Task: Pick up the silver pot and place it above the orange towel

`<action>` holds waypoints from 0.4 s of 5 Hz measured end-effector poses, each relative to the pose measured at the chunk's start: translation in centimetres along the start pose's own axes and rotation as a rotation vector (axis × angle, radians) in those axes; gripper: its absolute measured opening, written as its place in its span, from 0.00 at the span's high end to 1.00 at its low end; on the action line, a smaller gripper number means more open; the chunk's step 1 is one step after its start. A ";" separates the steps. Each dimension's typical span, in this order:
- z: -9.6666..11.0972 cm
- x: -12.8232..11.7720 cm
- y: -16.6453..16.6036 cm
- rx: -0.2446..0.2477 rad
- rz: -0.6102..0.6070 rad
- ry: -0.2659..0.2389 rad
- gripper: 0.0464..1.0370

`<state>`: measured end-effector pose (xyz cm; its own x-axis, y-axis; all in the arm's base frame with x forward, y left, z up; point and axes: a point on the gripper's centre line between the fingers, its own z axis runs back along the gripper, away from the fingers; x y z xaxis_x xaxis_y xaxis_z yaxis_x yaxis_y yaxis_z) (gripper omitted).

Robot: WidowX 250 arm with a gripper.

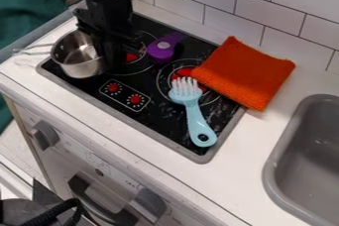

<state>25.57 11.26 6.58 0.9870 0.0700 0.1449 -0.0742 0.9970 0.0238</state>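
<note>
While the end effector (115,57) points down by the pot (75,55), its grip is unclear.

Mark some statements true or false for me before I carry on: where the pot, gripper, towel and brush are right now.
1. The silver pot is at the left side of the stovetop in the camera view. True.
2. The blue brush has its bristle end closer to the orange towel than its handle end. True.
3. The towel lies in the sink. False: it lies partly over the stovetop and partly over the counter.
4. The pot is already on the towel. False: they are apart, with the purple object between them.
5. The gripper is over the brush. False: it is at the pot's right side in the view.
</note>
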 end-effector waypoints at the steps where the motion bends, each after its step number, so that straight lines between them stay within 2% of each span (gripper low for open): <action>1: 1.1 0.5 -1.1 -0.003 -0.014 -0.024 0.99; 2: 2.3 2.4 -3.3 0.014 -0.129 -0.058 0.99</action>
<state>27.87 8.09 9.16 0.9784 -0.0615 0.1971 0.0507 0.9969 0.0596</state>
